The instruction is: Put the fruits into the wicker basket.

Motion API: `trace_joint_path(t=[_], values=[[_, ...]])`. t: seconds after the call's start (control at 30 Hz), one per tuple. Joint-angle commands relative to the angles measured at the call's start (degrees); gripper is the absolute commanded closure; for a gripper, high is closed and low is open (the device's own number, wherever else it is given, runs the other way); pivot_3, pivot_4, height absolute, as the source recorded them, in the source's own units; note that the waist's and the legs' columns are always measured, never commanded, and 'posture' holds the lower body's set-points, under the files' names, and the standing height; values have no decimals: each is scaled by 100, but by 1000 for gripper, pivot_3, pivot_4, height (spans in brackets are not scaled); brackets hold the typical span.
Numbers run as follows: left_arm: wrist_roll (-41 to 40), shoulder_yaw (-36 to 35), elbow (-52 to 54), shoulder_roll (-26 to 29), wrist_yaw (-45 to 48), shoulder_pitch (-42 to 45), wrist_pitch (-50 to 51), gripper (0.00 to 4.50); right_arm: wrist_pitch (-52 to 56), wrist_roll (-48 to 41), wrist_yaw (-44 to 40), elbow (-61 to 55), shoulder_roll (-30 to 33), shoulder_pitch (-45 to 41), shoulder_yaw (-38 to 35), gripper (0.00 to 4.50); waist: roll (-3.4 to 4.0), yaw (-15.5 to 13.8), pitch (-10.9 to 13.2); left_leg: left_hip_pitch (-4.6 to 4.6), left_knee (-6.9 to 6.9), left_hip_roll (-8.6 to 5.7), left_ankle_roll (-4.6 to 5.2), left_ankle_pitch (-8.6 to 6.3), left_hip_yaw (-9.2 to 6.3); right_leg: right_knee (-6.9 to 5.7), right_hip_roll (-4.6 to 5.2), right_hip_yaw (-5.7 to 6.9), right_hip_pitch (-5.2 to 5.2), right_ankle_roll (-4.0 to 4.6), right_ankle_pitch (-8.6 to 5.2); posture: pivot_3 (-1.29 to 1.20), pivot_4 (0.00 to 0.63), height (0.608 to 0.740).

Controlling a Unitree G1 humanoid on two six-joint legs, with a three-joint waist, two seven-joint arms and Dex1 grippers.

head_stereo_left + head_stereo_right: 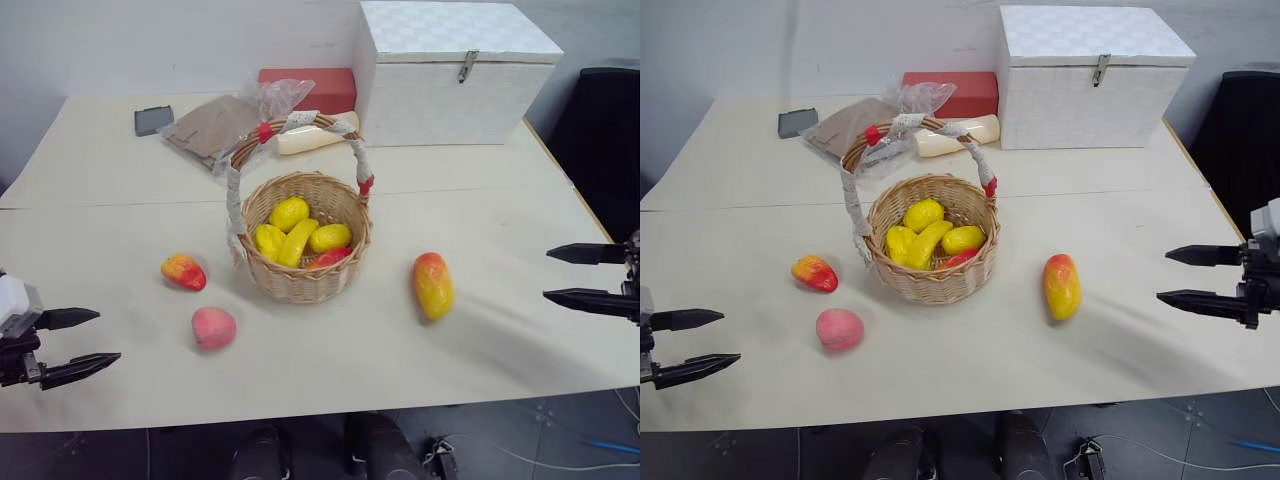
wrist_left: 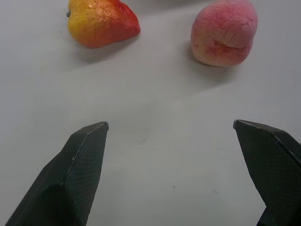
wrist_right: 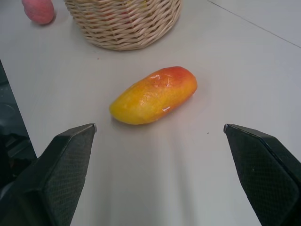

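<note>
Cream table (image 1: 120, 190): wicker basket (image 1: 304, 262) centre; small mango (image 1: 184, 271), peach (image 1: 213, 328) to its left, long mango (image 1: 432, 285) right. L gripper (image 1: 82, 343) & R gripper (image 1: 583, 273) both spread wide, empty. Fruits prob. light, rigid, glossy; pinch across midsection

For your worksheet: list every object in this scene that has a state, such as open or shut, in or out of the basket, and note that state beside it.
left gripper: open, holding nothing
right gripper: open, holding nothing
small mango: on the table, outside the basket
peach: on the table, outside the basket
large mango: lying on the table, outside the basket
wicker basket: upright, yellow fruits already inside
white box: lid shut
</note>
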State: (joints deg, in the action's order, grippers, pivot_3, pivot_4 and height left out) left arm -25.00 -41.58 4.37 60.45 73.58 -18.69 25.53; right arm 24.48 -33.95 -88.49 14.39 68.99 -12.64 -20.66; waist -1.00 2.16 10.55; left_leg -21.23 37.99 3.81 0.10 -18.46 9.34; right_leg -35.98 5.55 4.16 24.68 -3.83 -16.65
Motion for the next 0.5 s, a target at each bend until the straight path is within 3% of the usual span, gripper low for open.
trace_joint_path(t=[0.03, 0.43, 0.47, 0.5], values=[[-68, -95, 56, 5, 76, -19, -54, 0, -106, -37, -222, 30, -2, -58, -103, 15, 0, 0, 0, 0, 0, 0, 0, 0, 0, 0, 0, 0, 0, 0, 0, 0, 150, 740], [-12, 31, -173, 126, -32, 399, -71, 0, -454, 66, 48, -26, -231, -94, -172, 15, 20, 58, 6, -7, -4, -4, 4, 1, -7, -1, 2, 14, -13, -3, 1, 0, 150, 740], [-10, 40, -182, 129, -33, 416, -76, 0, -436, 64, 61, -26, -234, -76, -187, 15, 30, 137, 12, -19, -20, -36, 35, 12, -101, 24, 44, 76, -65, -8, 5, 0, 150, 740], [-8, 54, -190, 133, -36, 441, -74, 0, -400, 57, 75, -25, -232, -61, -203, 15, 30, 172, 13, -19, -53, -85, 51, 51, -206, 32, 109, 217, -127, -11, 5, 0, 150, 740]])
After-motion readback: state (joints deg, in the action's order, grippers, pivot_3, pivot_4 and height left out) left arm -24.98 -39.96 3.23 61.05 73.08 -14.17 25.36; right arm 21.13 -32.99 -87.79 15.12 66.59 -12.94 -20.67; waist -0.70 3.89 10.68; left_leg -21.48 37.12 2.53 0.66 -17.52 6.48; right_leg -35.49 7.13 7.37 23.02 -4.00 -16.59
